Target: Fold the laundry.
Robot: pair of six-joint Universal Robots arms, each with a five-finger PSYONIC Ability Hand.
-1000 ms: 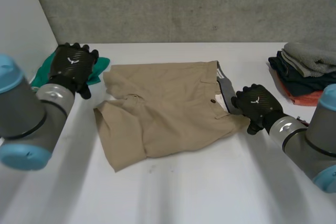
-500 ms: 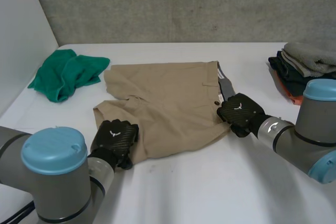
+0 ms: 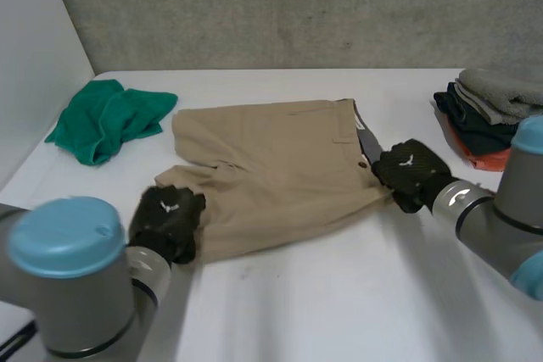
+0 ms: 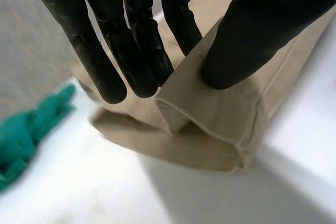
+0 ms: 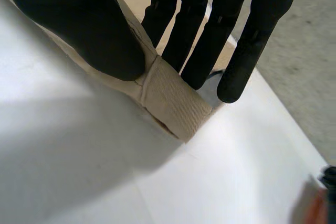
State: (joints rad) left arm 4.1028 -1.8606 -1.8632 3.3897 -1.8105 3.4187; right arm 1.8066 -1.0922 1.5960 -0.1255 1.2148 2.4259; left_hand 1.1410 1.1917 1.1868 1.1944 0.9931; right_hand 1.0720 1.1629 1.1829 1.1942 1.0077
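Grey concrete wall [image 3: 297,6] backs a white table [image 3: 322,311], where tan shorts [image 3: 271,175] lie flat in the middle. The left hand [image 3: 167,219] pinches a leg hem between thumb and fingers on the side nearest the left edge. The right hand [image 3: 411,171] pinches the waistband end likewise. A green cloth [image 3: 106,120] sits by the far left corner, and a pile of folded clothes [image 3: 492,112] by the right edge.

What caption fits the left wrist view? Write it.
Left hand pinches a corner of the khaki shorts; green cloth nearby.
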